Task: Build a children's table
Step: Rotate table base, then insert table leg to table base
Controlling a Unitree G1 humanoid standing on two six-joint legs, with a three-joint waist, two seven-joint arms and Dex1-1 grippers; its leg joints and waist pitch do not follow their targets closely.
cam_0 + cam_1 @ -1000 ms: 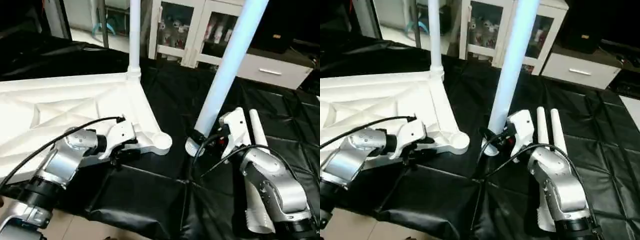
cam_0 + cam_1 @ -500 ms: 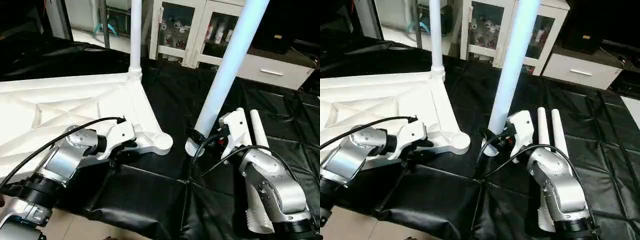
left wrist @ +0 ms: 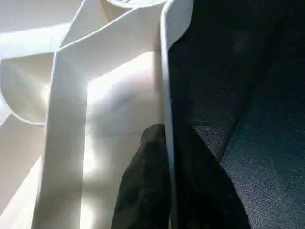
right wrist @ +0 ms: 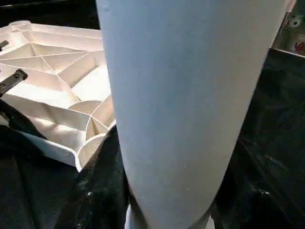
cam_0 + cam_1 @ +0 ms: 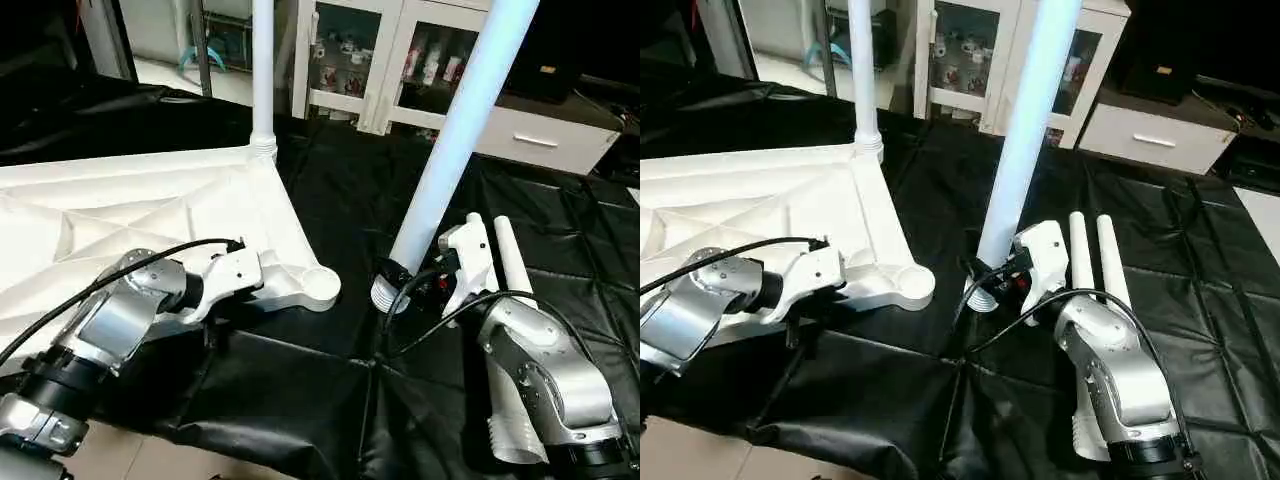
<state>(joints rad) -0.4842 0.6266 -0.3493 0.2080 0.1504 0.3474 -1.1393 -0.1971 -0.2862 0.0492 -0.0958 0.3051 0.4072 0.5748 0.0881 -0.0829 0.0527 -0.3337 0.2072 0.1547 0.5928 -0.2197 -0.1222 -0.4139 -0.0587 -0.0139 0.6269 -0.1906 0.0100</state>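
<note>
Tabletop [image 5: 150, 215] lies left on the worktable [image 5: 340, 200]; spare legs [image 5: 1092, 260] right.

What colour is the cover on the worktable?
Black, with a quilted look; the cover shows best in the right eye view.

Left gripper [image 3: 167, 191] is clamped on the tabletop [image 3: 95, 95] rim, lower middle of frame. Black fingers [image 3: 140, 186] either side; black cover [image 3: 248, 95] fills the right.

We saw the white tabletop [image 5: 130, 215] lying ribs-up at the table's left edge, one leg [image 5: 263, 70] upright in its far socket, another leg [image 5: 455, 140] tilted, two spare legs [image 5: 1090, 262] lying flat alongside.
</note>
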